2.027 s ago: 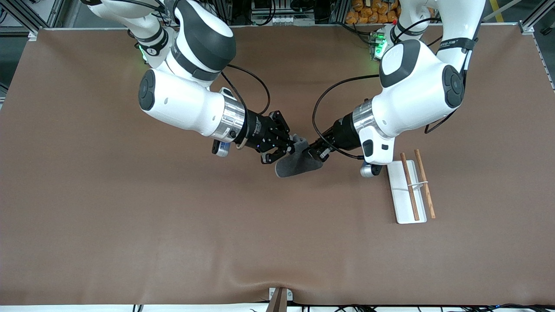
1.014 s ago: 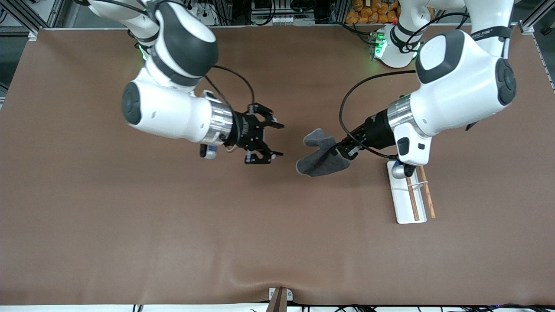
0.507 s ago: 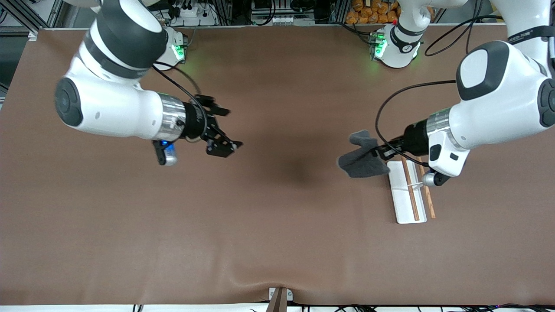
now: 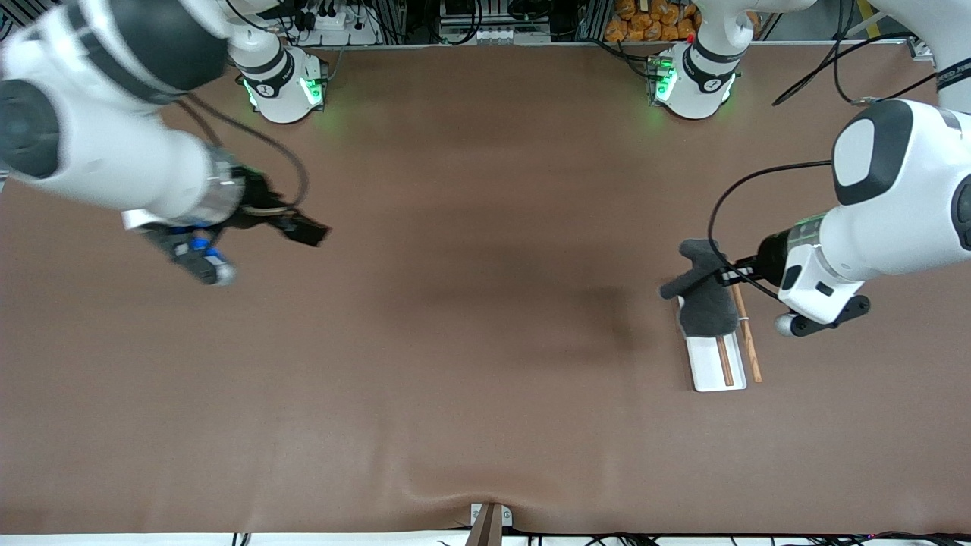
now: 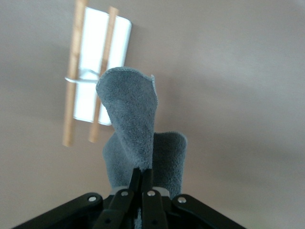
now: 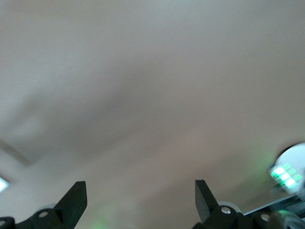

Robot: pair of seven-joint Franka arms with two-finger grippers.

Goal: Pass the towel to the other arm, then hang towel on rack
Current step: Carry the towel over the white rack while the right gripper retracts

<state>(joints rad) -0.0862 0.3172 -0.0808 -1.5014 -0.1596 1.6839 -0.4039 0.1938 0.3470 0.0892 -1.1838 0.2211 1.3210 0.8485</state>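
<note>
Table (image 4: 485,379) brown, both arms raised over it. Rack (image 4: 709,362) toward left arm's end: white plate, two wooden rods. Towel (image 4: 705,299) dark grey, hanging in the air over the rack's end farther from the front camera. Left gripper (image 5: 141,183) over the rack, fingers pinched on towel's edge. Right gripper (image 6: 138,200) over bare table at right arm's end, fingers spread wide.
</note>
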